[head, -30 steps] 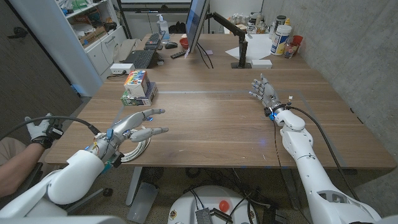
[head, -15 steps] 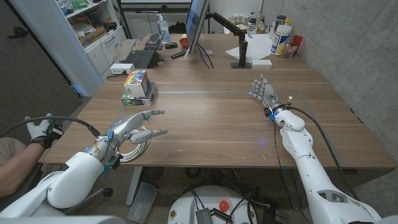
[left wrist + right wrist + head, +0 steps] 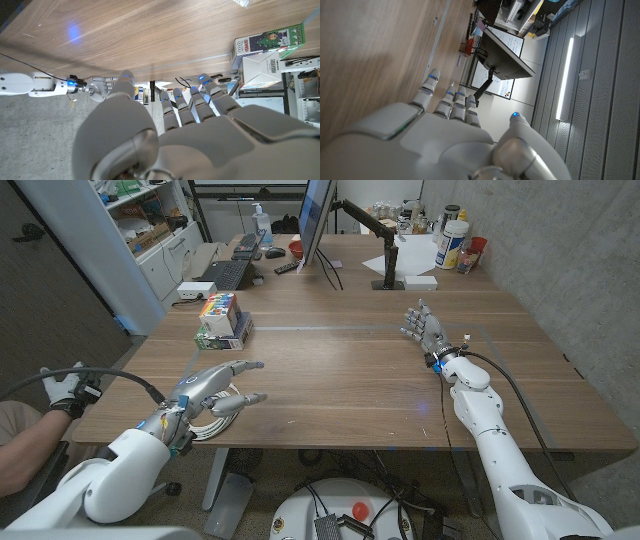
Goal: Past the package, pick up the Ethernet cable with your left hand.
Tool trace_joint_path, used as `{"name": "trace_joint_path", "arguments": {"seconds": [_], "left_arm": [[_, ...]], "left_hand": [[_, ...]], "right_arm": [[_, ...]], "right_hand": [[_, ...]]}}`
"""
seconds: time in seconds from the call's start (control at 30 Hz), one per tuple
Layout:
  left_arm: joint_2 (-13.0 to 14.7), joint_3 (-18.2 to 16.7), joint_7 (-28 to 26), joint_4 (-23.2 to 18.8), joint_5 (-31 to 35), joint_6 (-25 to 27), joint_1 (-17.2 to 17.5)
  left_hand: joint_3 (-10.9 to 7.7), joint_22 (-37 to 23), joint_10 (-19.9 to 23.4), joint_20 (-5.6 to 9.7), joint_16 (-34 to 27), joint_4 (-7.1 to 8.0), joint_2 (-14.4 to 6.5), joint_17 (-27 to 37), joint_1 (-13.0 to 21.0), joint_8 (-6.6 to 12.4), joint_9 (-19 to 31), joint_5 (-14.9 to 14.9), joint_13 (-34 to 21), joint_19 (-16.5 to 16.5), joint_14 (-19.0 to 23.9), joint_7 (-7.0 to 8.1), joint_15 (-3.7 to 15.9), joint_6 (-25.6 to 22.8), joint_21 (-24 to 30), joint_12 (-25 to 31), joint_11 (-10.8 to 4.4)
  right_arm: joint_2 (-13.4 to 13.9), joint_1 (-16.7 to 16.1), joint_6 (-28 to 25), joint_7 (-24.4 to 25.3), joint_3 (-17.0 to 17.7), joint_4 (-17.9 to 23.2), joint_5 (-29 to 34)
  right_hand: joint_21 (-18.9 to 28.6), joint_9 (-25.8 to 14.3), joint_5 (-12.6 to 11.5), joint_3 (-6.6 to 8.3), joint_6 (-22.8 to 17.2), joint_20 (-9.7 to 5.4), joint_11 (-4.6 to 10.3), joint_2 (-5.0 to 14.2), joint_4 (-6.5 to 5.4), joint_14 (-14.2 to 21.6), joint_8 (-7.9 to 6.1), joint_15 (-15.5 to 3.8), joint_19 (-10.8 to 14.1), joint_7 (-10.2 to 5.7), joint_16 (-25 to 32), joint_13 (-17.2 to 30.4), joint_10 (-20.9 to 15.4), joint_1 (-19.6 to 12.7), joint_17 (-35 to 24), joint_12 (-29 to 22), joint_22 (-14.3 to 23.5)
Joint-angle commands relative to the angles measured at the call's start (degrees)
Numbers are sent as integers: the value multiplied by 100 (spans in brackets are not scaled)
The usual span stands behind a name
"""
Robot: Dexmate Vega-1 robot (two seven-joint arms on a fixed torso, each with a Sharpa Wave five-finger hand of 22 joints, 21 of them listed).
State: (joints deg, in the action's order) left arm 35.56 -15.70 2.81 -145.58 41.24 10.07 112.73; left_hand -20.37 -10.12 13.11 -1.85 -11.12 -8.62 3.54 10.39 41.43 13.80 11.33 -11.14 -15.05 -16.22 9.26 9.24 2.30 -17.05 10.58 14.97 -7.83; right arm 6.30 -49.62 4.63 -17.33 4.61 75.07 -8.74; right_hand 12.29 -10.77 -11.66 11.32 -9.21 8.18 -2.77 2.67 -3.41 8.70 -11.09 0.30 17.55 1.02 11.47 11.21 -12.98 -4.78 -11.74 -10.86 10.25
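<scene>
While our left hand (image 3: 215, 385) hovers spread and empty over the coiled Ethernet cable (image 3: 212, 420), we should lower straight down. We should curl our fingers under several loops, clear of the package (image 3: 224, 319).

Wooden worktop in a workshop-like room

The brown wood-grain worktop (image 3: 340, 370) runs far beyond the fingers to a monitor (image 3: 316, 218) on a black arm, a keyboard (image 3: 228, 274) and bottles (image 3: 452, 238) at the far end. A grey concrete wall (image 3: 560, 250) stands along one side, white shelving (image 3: 150, 225) along the other. A long ceiling light strip (image 3: 568, 77) glows overhead.
</scene>
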Motion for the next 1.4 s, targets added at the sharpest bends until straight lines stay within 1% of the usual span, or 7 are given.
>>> {"name": "trace_joint_path", "arguments": {"seconds": [0.03,0.37,0.47,0.57,0.73,0.93,1.4], "left_arm": [[-70,125,64,-81,633,121,33],[-152,30,-155,11,958,-217,179],[-229,14,-187,28,915,-296,195],[-349,-49,-169,-6,716,-365,225],[-464,-102,-77,-73,661,-353,261],[-580,-161,102,-176,581,-291,319],[-869,-336,320,-283,361,-214,612]], "left_hand": [[-5,-10,-67,-2,59,-46,14,14,98,41,27,-29,-23,121,-119,-8,390,-109,-33,-39,11],[20,-4,-115,-32,103,-32,33,10,116,30,31,-31,-19,345,-334,41,300,-131,-64,-77,-7],[45,-3,-13,-20,11,-7,44,17,92,60,34,-32,-21,362,-170,76,361,-235,-25,-47,-39],[86,-14,269,67,-149,31,50,54,45,87,40,-39,-43,43,262,52,462,-349,127,42,-127],[122,-18,561,177,-202,37,45,69,52,314,55,-40,-76,-194,511,6,570,-948,185,123,-151],[132,-20,773,203,-258,41,32,78,57,333,60,-39,-94,-351,703,-17,671,-1005,225,188,-183],[168,-21,794,212,-225,49,50,80,39,212,63,-32,-117,-410,705,11,662,-728,218,170,-215]], "right_arm": [[-3,7,1,1,2,-6,5],[-7,1,-16,11,5,8,5],[0,5,9,-1,2,-7,10],[0,3,-23,12,1,8,15],[3,7,-22,8,-4,3,20],[3,5,-29,6,-13,7,27],[9,2,-33,8,-10,15,28]], "right_hand": [[-20,-23,-27,-27,32,-6,8,-10,10,-22,-25,-7,-30,-2,24,3,18,41,-2,-42,14],[-25,-23,-28,-29,30,-12,9,-11,10,-21,-27,-6,-32,11,26,3,23,42,-2,-41,14],[-26,-23,-28,-29,31,-6,13,-10,10,-21,-27,-9,-31,9,27,3,22,43,-2,-42,14],[-27,-23,-27,-31,34,-4,17,-12,9,-22,-26,-8,-31,5,27,3,25,45,-2,-41,14],[-29,-23,-27,-32,34,-5,7,-12,9,-30,-27,-15,-31,6,25,3,32,46,-2,-39,15],[-36,-22,-28,-33,44,-9,4,-13,9,-41,-24,1,-42,1,22,3,48,47,-1,-34,15],[-42,-22,-28,-34,48,-12,13,-10,9,-56,-24,3,-50,-3,19,3,55,48,0,-34,15]]}}
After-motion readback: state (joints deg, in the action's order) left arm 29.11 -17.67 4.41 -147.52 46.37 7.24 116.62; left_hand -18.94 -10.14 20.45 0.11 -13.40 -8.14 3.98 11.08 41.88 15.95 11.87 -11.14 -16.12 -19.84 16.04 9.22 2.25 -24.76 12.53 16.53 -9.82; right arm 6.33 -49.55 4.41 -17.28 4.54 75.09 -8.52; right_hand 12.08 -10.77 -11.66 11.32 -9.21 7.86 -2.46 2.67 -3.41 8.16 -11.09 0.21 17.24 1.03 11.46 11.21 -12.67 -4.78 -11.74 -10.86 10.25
